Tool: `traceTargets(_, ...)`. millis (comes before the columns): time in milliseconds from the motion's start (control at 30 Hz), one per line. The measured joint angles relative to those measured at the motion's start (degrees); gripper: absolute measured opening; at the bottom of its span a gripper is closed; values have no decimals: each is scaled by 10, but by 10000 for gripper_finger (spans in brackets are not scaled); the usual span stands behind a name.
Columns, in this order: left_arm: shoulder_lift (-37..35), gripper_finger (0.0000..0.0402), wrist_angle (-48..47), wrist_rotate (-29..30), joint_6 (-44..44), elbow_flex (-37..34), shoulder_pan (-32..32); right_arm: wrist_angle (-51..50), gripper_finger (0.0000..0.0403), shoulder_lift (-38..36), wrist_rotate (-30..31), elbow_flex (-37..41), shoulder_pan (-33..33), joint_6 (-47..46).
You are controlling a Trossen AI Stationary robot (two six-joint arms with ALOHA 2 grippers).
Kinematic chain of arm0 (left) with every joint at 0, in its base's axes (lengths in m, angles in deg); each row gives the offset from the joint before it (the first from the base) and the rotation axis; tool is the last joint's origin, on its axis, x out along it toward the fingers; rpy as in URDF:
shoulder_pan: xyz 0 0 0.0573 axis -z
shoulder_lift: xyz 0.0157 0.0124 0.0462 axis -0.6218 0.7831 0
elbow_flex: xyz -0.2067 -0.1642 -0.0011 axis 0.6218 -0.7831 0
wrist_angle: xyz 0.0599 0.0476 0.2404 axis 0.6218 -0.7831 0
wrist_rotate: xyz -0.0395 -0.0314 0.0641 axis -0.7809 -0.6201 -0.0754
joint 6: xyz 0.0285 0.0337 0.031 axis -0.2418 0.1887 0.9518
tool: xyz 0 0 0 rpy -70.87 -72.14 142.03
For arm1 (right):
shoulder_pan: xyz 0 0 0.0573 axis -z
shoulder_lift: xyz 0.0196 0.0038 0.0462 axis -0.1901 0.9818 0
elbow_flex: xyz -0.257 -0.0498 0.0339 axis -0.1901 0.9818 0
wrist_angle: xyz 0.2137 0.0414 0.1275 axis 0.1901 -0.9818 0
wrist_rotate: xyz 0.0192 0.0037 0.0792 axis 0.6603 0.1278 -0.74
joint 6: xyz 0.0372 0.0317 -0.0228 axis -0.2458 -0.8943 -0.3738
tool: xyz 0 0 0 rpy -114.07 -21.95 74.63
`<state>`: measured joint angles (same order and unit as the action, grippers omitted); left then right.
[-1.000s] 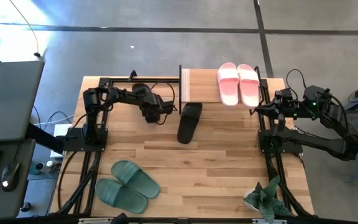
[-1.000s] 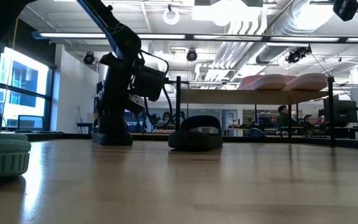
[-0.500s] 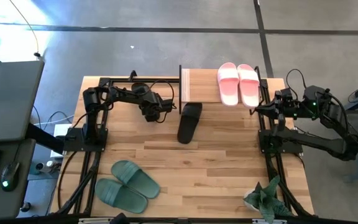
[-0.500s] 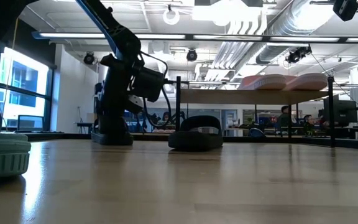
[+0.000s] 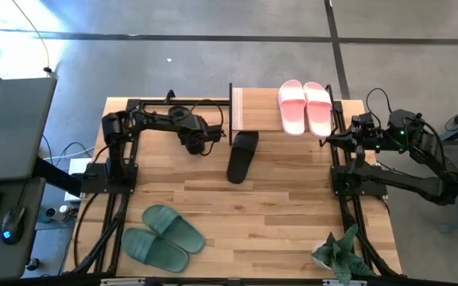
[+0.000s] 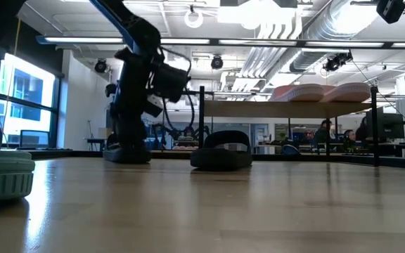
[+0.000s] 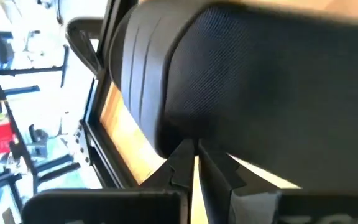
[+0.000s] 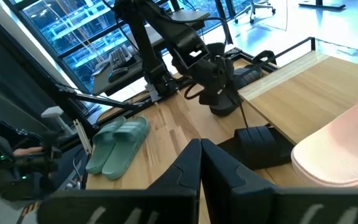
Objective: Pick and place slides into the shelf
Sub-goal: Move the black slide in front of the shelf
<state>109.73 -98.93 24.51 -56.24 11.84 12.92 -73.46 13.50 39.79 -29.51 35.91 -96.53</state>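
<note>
Wooden table (image 5: 277, 206) stands on grey floor (image 5: 213, 63) beside grey desk (image 5: 6, 127).

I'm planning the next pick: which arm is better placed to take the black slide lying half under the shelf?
Left. The left gripper, shut, hangs just beside the other black slide, left of the shelf; the right gripper waits at the table's far right edge.

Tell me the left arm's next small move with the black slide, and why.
Probably open the left gripper and line it up to grasp the black slide left of the shelf. That gripper is shut and empty just beside the slide, which lies on the table near the back rail. The right gripper waits, shut, at the table's right edge.
</note>
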Motion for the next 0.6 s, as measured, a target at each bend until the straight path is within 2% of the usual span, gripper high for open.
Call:
traceTargets(267,-6,49,-12,-1,1,39,21,0,0,0,0,0,0,-10)
traceTargets(400,-6,92,-19,5,1,46,19,0,0,0,-1,0,0,-12)
traceTargets(600,-6,165,-33,51,1,46,19,0,0,0,-1,0,0,-12)
